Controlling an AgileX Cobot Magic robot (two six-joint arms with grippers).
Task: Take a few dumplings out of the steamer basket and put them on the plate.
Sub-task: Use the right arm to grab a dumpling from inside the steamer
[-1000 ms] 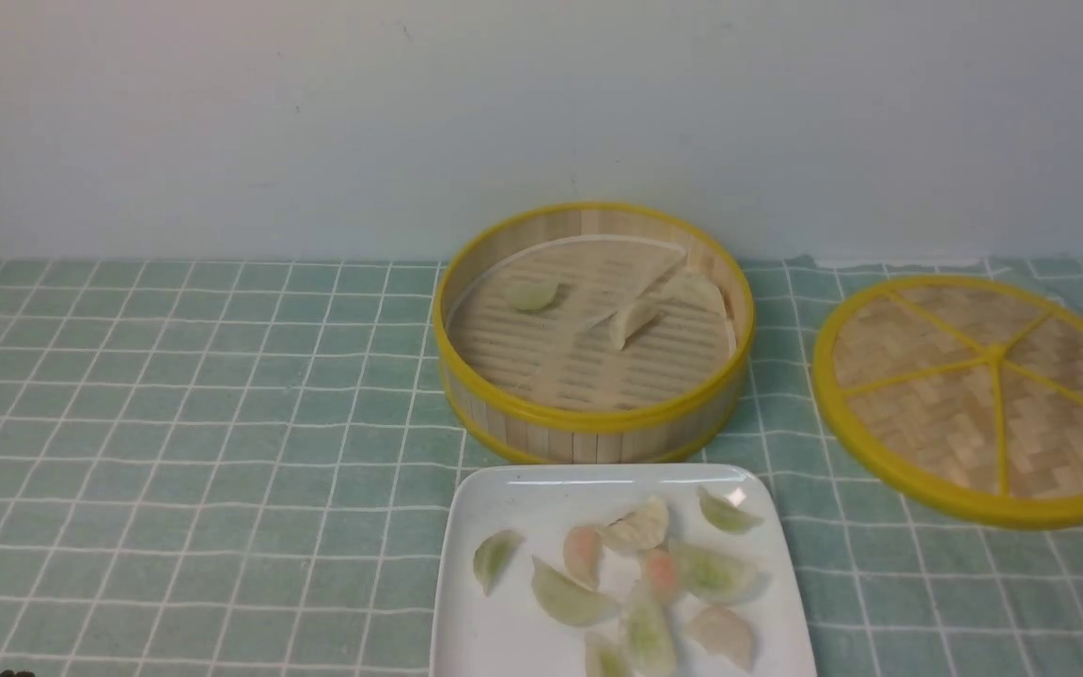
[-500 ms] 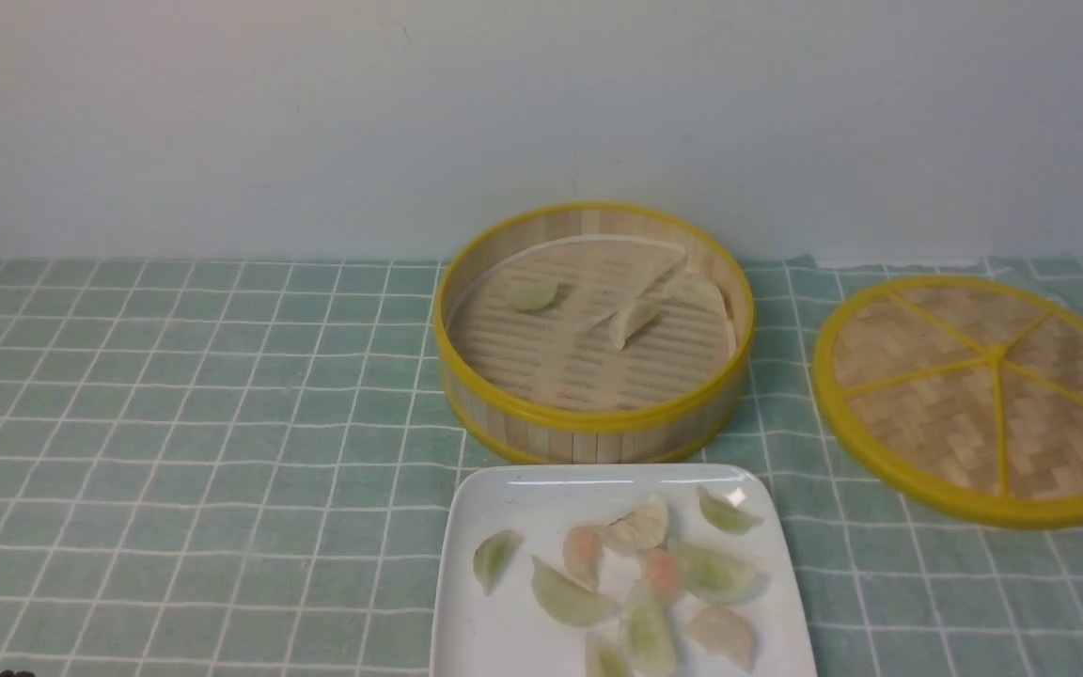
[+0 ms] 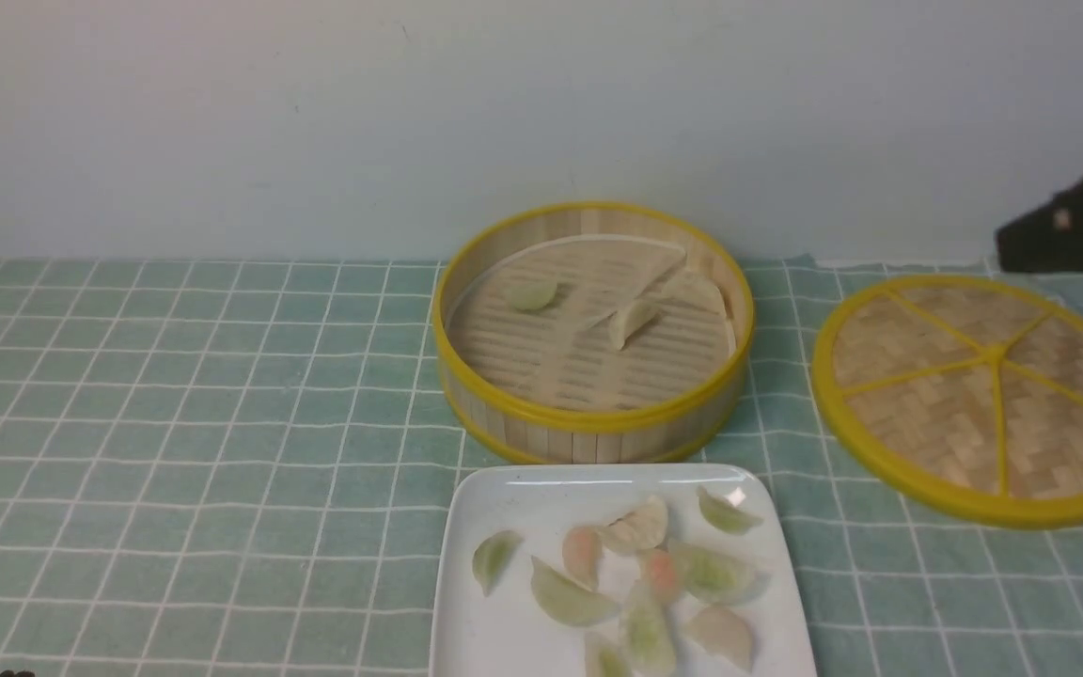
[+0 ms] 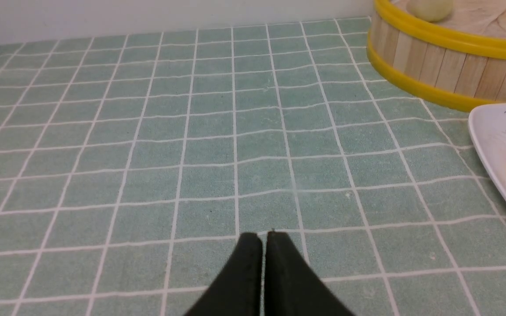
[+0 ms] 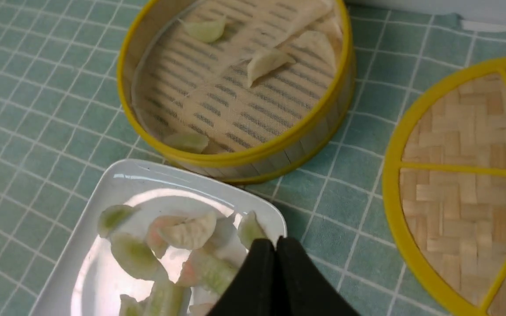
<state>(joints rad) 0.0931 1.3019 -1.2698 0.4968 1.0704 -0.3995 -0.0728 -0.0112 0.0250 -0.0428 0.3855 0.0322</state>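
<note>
The right claw (image 5: 276,242) is closed, its two black fingers pressed together with nothing between them. It hangs in the air over the woven lid, to the right of the glossy white square plate (image 3: 523,498), which lies just in front of the round bamboo steamer basket with yellow rims (image 3: 588,420). The left claw (image 4: 264,235) is also closed and empty, low over the green checked tablecloth (image 4: 147,131) well to the left of the basket. It does not touch the cloth.

Of the right arm (image 3: 1082,221), the front view shows only a dark, blurred piece at the picture's edge. It is to the right of the basket, higher than its rim, above the flat woven yellow-spoked lid (image 3: 983,395).

One cream-white pleated half-moon dumpling (image 3: 633,320) lies inside the basket, right of centre on the thin liner. A green-tinted dumpling (image 3: 530,294) lies at the far left of the basket's floor. A second greenish dumpling (image 5: 187,141) sits against the basket's near wall, which hides it from the front view. Another cream-white dumpling (image 3: 640,525) rests on the plate among green and pink ones. That heap is cut off at the picture's lower edge, and the right claw's fingers cover part of it in the wrist view.
</note>
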